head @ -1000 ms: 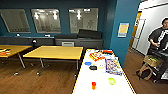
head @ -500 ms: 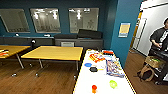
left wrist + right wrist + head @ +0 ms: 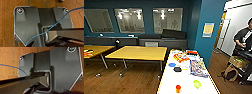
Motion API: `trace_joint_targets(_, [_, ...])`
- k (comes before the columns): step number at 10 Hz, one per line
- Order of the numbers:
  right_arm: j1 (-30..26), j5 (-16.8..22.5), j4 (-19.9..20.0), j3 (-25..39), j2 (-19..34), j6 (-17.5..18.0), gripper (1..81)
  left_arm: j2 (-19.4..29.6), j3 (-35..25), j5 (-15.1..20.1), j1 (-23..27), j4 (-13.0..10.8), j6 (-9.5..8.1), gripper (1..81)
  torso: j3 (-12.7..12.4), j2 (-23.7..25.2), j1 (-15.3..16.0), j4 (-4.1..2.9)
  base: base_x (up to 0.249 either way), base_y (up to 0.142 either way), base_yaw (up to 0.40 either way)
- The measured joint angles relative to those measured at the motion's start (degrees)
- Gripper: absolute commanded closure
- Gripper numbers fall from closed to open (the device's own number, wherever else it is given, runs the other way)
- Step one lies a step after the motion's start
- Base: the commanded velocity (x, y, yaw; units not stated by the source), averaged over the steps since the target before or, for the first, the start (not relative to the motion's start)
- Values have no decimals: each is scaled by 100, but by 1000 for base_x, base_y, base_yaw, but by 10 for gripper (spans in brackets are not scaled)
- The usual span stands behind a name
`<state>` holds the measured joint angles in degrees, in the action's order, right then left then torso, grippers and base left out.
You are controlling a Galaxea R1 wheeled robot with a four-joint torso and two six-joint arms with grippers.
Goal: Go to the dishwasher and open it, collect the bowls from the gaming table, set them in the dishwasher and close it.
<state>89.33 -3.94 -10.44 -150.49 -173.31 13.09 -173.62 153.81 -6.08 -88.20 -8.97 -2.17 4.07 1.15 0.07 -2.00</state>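
On the white desk [image 3: 170,82] with the yellow edge, the blue bowl [image 3: 172,64] is seen just beside a dark round object [image 3: 177,69], and the yellow-green bowl [image 3: 197,83] nearer the camera, well apart from it. Both are judged light, rigid and smooth; the rim is probably best pinched. Whether either hand is apart or together cannot be told.

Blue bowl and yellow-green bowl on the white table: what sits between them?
In the head view, a small black object lies near the blue bowl; past it, bare tabletop up to the yellow-green bowl.
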Motion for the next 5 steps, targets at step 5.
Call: trace_joint_targets(5, [-100, -366, 13, 2425, 1403, 46, 10, 355, -645, -4, 16, 0, 0, 10, 0, 0, 0, 0, 0, 0, 0])
